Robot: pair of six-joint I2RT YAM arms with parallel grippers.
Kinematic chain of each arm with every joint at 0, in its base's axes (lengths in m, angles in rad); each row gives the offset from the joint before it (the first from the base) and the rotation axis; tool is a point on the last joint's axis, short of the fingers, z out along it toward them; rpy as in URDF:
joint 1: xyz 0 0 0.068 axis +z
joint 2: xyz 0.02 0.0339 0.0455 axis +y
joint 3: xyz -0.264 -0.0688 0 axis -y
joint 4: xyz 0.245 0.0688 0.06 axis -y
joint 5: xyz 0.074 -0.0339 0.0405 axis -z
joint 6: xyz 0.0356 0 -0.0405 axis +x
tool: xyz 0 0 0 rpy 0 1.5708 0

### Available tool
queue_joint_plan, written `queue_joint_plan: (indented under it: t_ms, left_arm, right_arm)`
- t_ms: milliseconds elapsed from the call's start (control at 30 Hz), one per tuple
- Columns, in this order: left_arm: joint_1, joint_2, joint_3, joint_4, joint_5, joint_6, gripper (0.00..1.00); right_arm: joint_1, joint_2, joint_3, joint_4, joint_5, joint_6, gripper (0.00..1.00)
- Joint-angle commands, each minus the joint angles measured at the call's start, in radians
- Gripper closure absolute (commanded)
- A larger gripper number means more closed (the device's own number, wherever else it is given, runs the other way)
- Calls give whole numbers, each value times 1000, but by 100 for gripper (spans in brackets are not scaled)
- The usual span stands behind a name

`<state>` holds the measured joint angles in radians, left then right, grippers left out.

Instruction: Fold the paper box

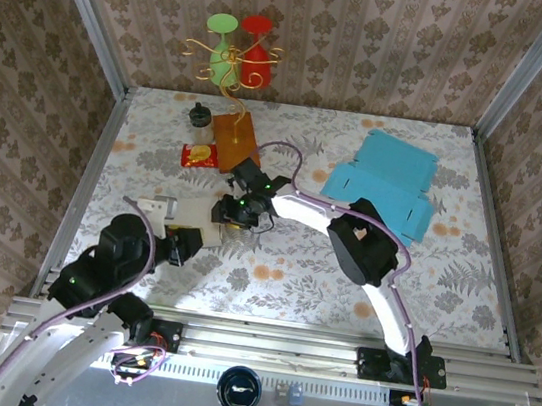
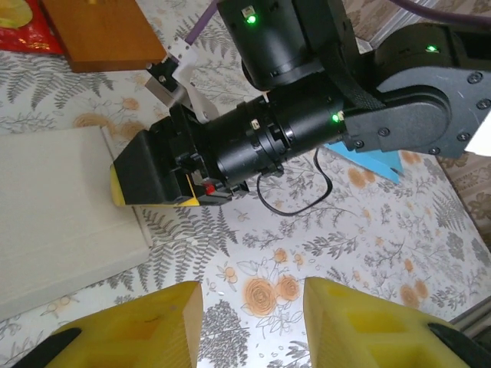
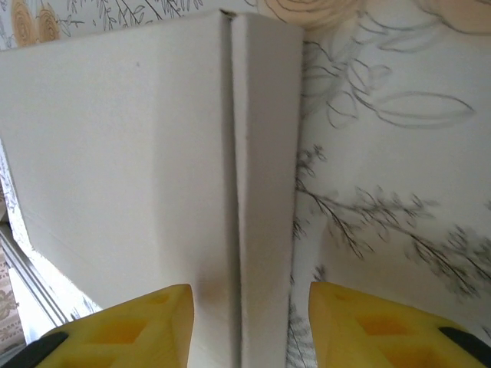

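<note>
The white paper box (image 1: pixel 174 212) lies left of the table's middle, and its flat top and narrow folded side wall (image 3: pixel 265 153) show close up in the right wrist view. My right gripper (image 3: pixel 249 326) is open, its yellow fingers standing either side of that side wall without pressing it. In the left wrist view the right gripper's black finger (image 2: pixel 146 180) rests at the white box's (image 2: pixel 61 207) edge. My left gripper (image 2: pixel 253 326) hovers open over the bare flowered tablecloth just in front of the box, with nothing between its fingers.
A flat, unfolded blue box (image 1: pixel 385 184) lies at the back right. A wooden block (image 1: pixel 235 135), a red snack bag (image 1: pixel 199 157) and a small dark bottle (image 1: pixel 200 115) sit behind the white box. A green and red ornament (image 1: pixel 237 52) stands at the back wall.
</note>
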<state>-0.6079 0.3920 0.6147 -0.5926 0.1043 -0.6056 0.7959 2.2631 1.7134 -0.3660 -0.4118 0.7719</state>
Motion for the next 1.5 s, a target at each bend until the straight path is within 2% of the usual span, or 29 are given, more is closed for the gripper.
queue_joint_plan:
  t_ms: [0,200,400,533,700,867,1100,1467]
  left_arm:
    - [-1,76,-10,130,43,9,60]
    - [-6,329,-7,385,101,-36,61]
    - [-74,667,78,610,116,-58,62]
    - [-117,899,185,710,147,-94,63]
    - [-142,1102,315,800,167,-154,66]
    - [-157,1221,408,824,174,-184,67]
    - [-160,1272,423,850,161,-234,67]
    - [-135,1257,346,850,120,-330,67]
  right_arm:
    - [-44,-178,-89,23,48,18,54]
    - [-195,-439,-347,83,61,54,55]
    - [-496,-664,-566,91,53,147,54]
    - [-682,-624,-568,44,31,207,53]
    - [-793,-476,-505,63,-14,264,53]
    - [-821,-338,-440,84,-27,284,53]
    - [-791,-194,-367,-10,-72,215,54]
    - [-609,-156,-320,-165,-88,-14,55]
